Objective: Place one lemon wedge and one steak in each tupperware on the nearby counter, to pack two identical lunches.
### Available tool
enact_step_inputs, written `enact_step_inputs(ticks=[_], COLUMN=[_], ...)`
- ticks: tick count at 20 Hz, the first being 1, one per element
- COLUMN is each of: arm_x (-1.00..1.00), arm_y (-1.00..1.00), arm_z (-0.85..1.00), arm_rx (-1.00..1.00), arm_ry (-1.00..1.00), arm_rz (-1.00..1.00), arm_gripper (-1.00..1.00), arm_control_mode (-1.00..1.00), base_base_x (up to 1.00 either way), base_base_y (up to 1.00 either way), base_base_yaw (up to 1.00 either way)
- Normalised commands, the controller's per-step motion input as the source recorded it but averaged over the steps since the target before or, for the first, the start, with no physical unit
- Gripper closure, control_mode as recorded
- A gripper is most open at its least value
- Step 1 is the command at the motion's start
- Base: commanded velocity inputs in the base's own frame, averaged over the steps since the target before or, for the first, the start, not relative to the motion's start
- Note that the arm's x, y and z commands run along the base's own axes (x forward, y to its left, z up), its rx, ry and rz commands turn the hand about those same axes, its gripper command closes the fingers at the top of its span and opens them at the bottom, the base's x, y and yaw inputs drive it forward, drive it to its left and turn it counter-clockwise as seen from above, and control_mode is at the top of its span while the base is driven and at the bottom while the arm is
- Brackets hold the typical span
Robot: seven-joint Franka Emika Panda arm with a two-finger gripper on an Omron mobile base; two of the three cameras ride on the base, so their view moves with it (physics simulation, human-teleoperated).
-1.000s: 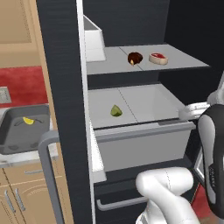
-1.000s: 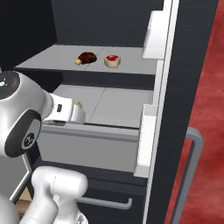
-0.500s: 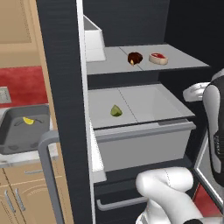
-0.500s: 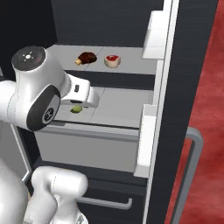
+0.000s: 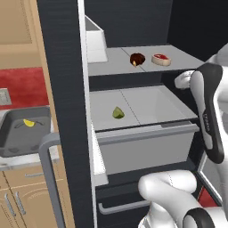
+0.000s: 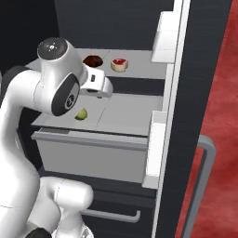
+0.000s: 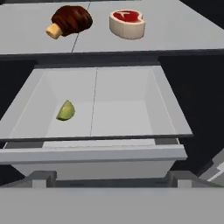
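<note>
The gripper (image 7: 112,177) stands fully released, jaws spread wide and holding nothing; in the hand view its two dark finger tips (image 7: 40,178) sit at the bottom corners, far apart. In the right base view the hand (image 6: 98,85) hangs above the lower shelf, level with the gap under the upper one.

Directly below and ahead of the gripper lies the grey fridge drawer (image 7: 170,114), shut beneath a glass shelf. A green citrus wedge (image 7: 66,110) rests on that shelf, forward and to the left of the gripper axis (hand view). In the right base view the same wedge (image 6: 81,114) appears just under the arm's wrist joint; in the left base view it (image 5: 118,112) lies clear, near the shelf's centre line.

Farther on, above the drawer, the upper shelf (image 7: 183,33) carries two meat pieces: a dark brown cut with a bone end (image 7: 70,21) to the left, and a pale round steak with a red top (image 7: 127,22) almost straight ahead. They lie near each other, not touching.

The left base view adds what the others lack: well to the gripper's left, past the fridge door, a dark tray (image 5: 11,138) on the counter (image 5: 26,159) holds a yellow lemon wedge (image 5: 29,123).
</note>
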Motion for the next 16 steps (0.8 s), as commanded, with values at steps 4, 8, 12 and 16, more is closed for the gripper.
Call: enact_step_inputs(ticks=[4, 8, 12, 16], arm_x=[0.46, 0.49, 0.45, 0.47], arm_y=[0.00, 0.00, -0.04, -0.14], arm_z=[0.04, 0.00, 0.02, 0.09], arm_rx=[0.00, 0.00, 0.00, 0.00], arm_ry=[-0.07, -0.13, -0.12, -0.02], arm_rz=[0.00, 0.00, 0.00, 0.00], arm_gripper=[-1.00, -1.00, -1.00, -1.00], arm_control_mode=[-1.00, -1.00, -1.00, -1.00], base_base_x=[0.00, 0.00, 0.00, 0.00], base_base_y=[0.00, 0.00, 0.00, 0.00], base_base_yaw=[0.00, 0.00, 0.00, 0.00])
